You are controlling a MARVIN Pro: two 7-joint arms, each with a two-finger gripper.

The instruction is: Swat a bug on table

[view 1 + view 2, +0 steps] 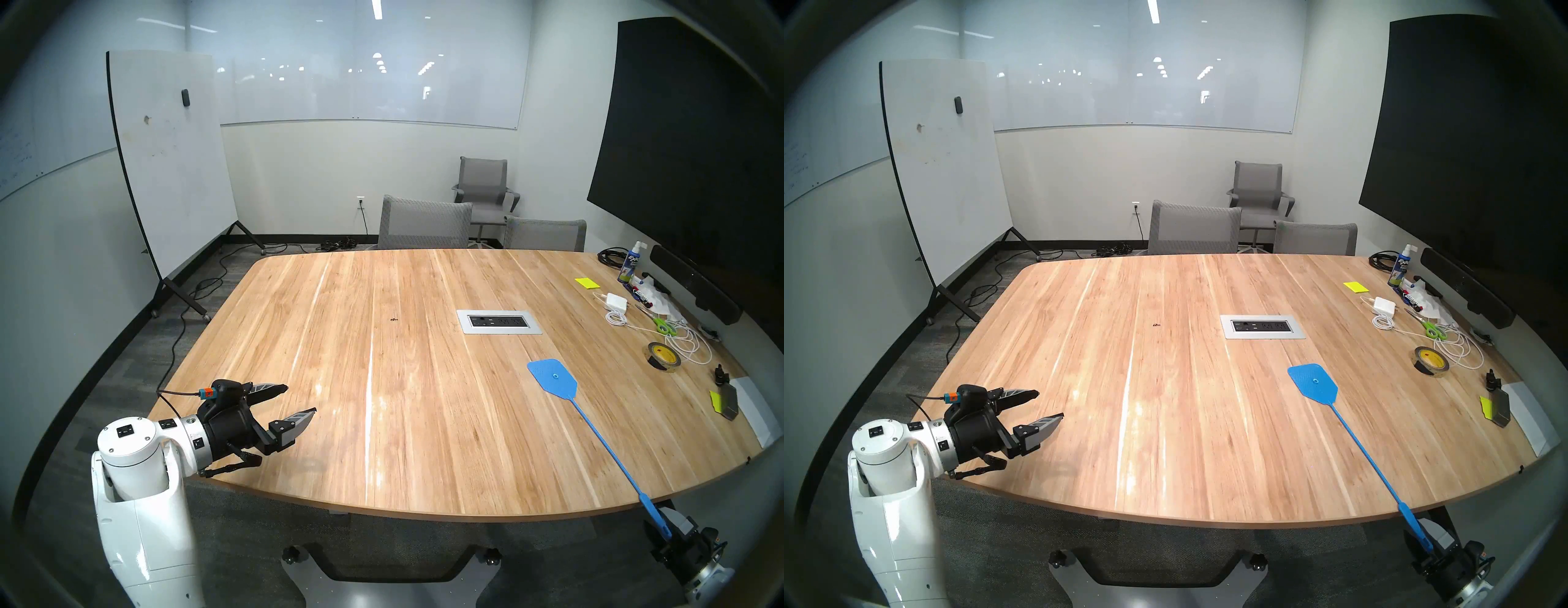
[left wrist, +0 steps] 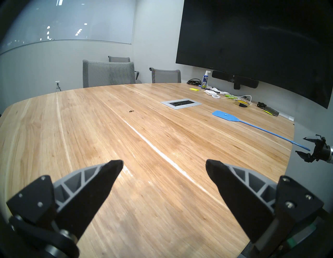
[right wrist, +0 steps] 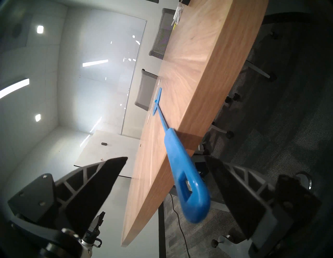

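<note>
Plainly, the left gripper (image 1: 297, 401) hangs spread wide over the near left corner of the table (image 1: 424, 424), grasping nothing. The right gripper (image 3: 165, 167) is also spread, fingers (image 3: 100, 182) apart on either side of the blue swatter (image 1: 594, 429) handle end, which juts off the table edge; contact cannot be told. The swatter head lies flat, far beyond those fingers. One bug (image 1: 394, 319) sits mid-table, well ahead of the left fingers (image 2: 100, 182), left of the single outlet panel (image 1: 499, 322). Three grey chairs (image 1: 424, 223) stand beyond the light wood; one whiteboard (image 1: 169, 161) and one dark screen (image 1: 687, 140) flank the room.
</note>
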